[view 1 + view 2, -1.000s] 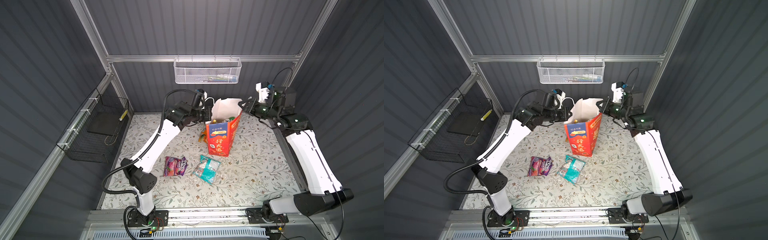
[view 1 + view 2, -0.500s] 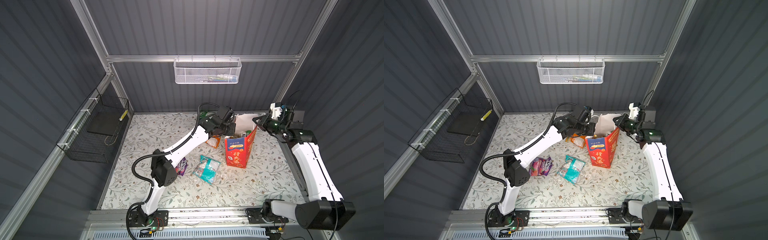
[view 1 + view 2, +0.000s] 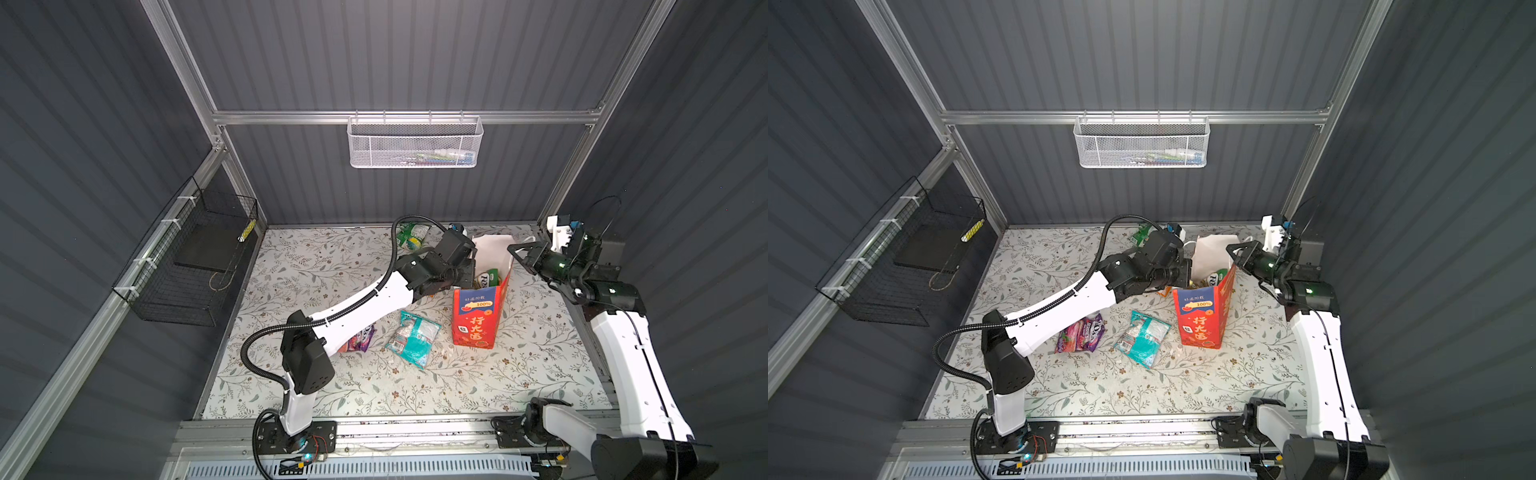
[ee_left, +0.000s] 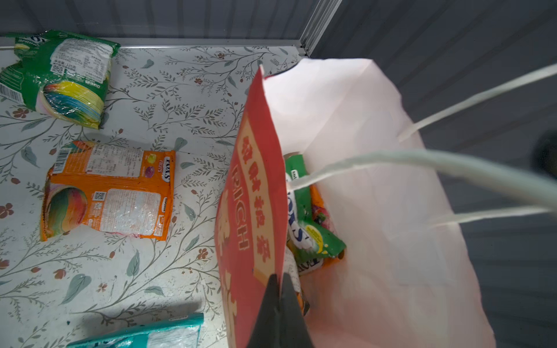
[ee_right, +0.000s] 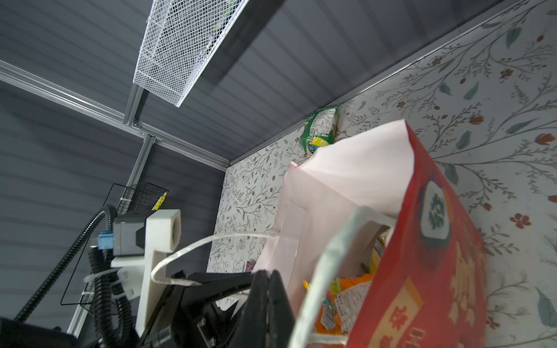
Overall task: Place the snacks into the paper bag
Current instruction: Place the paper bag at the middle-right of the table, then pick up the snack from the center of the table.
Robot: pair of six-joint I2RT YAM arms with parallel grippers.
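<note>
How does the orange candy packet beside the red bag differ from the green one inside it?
The orange candy packet lies outside the red paper bag, the green candy packet inside it. The orange packet rests flat on the floral table; the green one leans on edge, partly hidden. Both are glossy.

Floral-patterned tabletop (image 3: 324,266), walled in grey ribbed panels.
White mesh basket (image 3: 415,147): hung on aluminium crossbar (image 3: 291,117) above the tabletop's far edge; contents unclear.
Black wire basket (image 3: 174,307): beside the tabletop's left edge, holding a dark slab (image 3: 203,251), yellow item (image 3: 248,227) and cord loop (image 3: 218,280).
</note>
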